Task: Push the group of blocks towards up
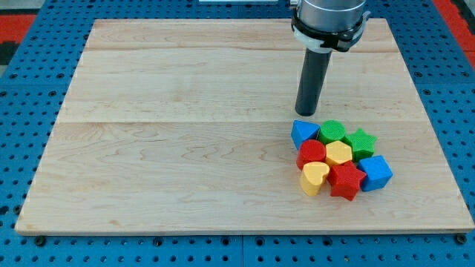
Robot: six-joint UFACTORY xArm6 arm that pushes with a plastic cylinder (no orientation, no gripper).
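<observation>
A tight group of blocks sits on the wooden board (185, 133) at the view's lower right. It holds a blue triangle (303, 133), a green round block (332, 131), a green star (361, 142), a red round block (312, 153), a yellow hexagon (339, 153), a yellow heart (315, 177), a red star (346, 180) and a blue cube (375, 172). My tip (306, 113) rests on the board just above the blue triangle, at the group's upper left edge, a small gap from it.
The board lies on a blue pegboard surface (22, 111). The arm's grey body (329, 18) comes down from the view's top edge above the rod.
</observation>
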